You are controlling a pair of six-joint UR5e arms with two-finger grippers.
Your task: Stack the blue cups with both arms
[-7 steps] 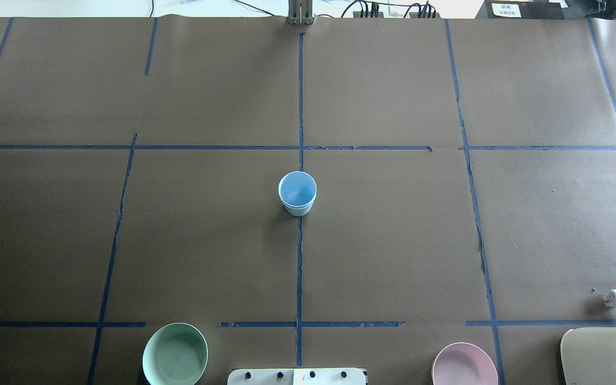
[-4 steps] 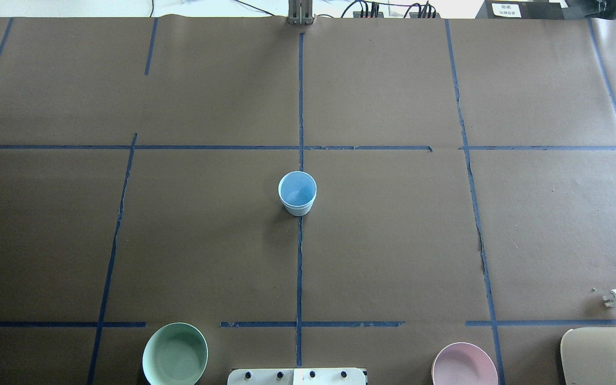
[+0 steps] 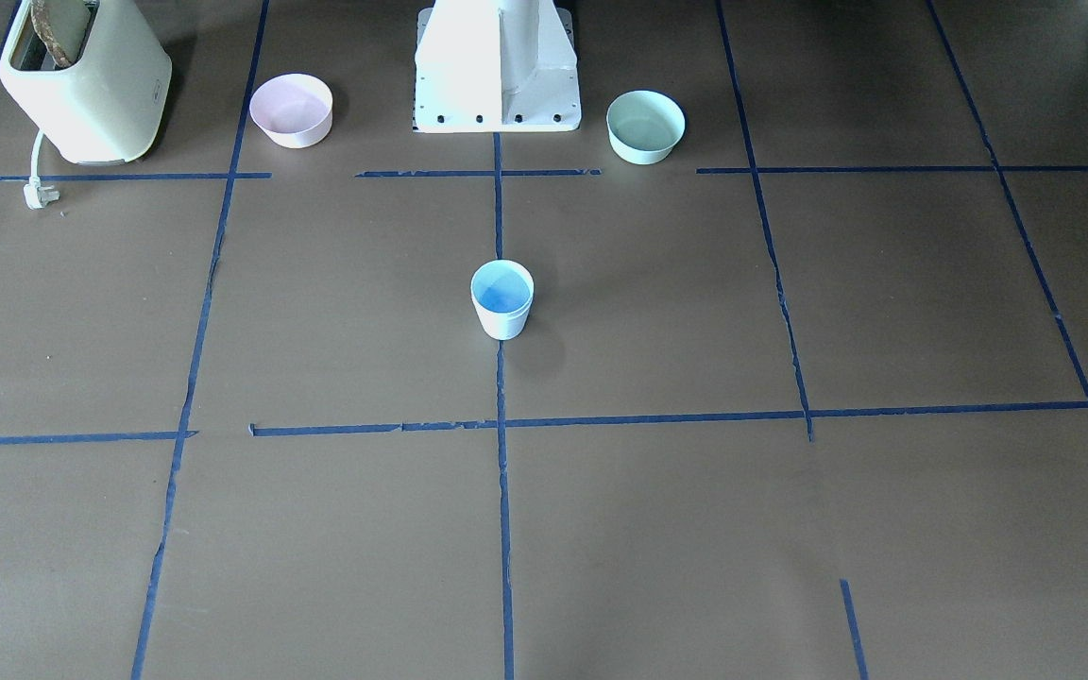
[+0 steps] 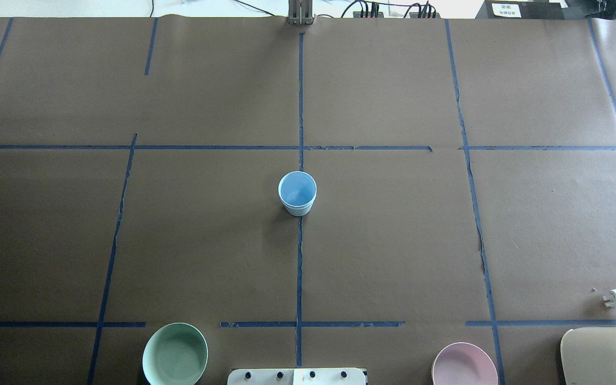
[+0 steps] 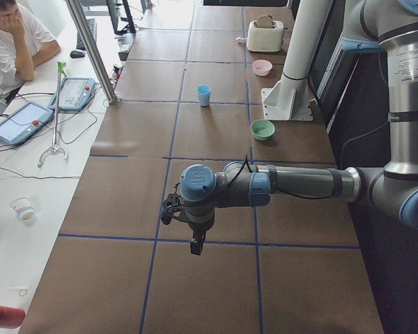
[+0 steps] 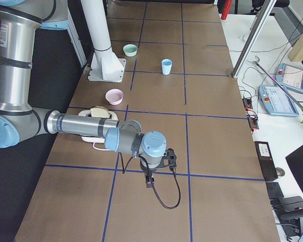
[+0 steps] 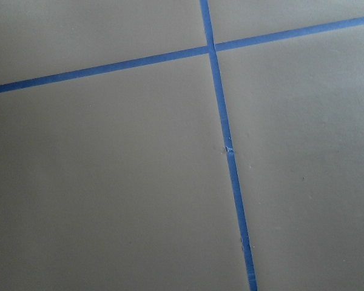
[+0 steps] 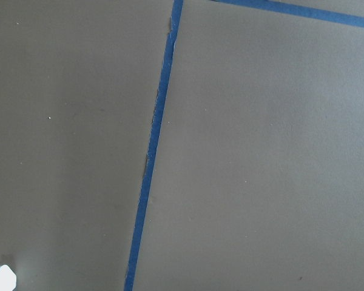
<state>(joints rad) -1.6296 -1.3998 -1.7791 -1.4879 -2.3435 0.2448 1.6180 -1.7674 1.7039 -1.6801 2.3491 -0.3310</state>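
One pale blue cup (image 4: 297,193) stands upright at the table's middle on the centre tape line; it also shows in the front view (image 3: 501,300) and both side views (image 5: 204,94) (image 6: 166,66). No second, separate blue cup is in view. My left gripper (image 5: 195,247) shows only in the exterior left view, far from the cup and pointing down over the table's left end. My right gripper (image 6: 149,182) shows only in the exterior right view, over the table's right end. I cannot tell whether either is open or shut. Both wrist views show brown paper and blue tape; the right one also shows a small white object at its bottom-left corner.
A mint-green bowl (image 4: 175,354) and a pink bowl (image 4: 464,364) flank the white pedestal (image 3: 497,66) at the robot's side. A cream toaster (image 3: 81,80) with its plug (image 4: 615,298) stands at the right. An operator (image 5: 14,42) sits beside the table.
A small dark object at the right edge of the overhead view one second ago has left the frame. The cup and bowls have not moved.
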